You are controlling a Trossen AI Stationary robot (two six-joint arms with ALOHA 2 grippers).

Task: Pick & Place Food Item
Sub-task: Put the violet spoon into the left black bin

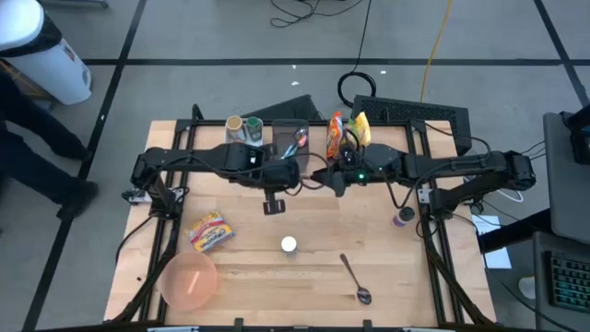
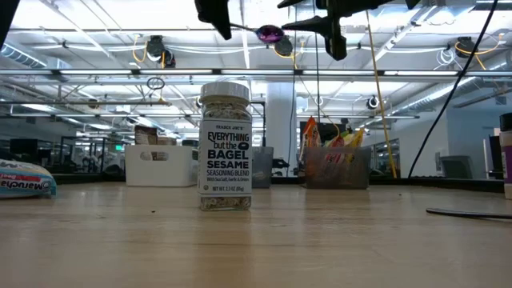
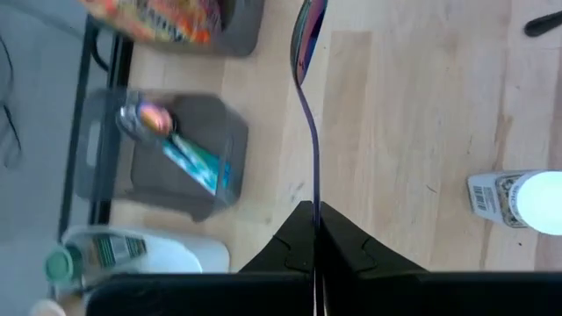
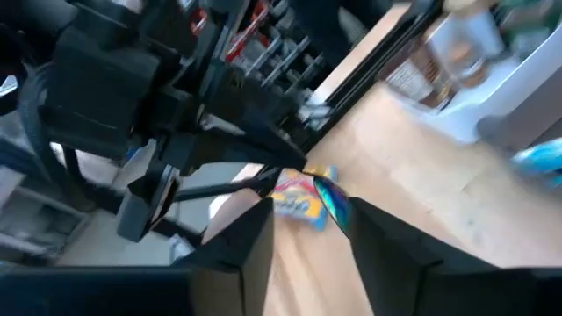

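Near the front edge of the bench point(image 1: 387, 231) lie a spoon point(image 1: 354, 278) and pink bowl point(image 1: 189, 280), the seasoning jar point(image 1: 289, 244) behind them. Farther back, high up, the left claw point(image 3: 314, 230) is clamped on an iridescent spoon point(image 3: 306, 96), handle running straight toward the right claw point(image 4: 307, 215), jaws parted around its bowl.

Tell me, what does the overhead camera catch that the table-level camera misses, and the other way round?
Only the high view shows the pink bowl, all of the spoon on the table and both arms whole, meeting over the middle. Only the low view lets you read the seasoning jar's label and see the room's ceiling lights. Both show that jar, the snack packet and the bin of snack bags.
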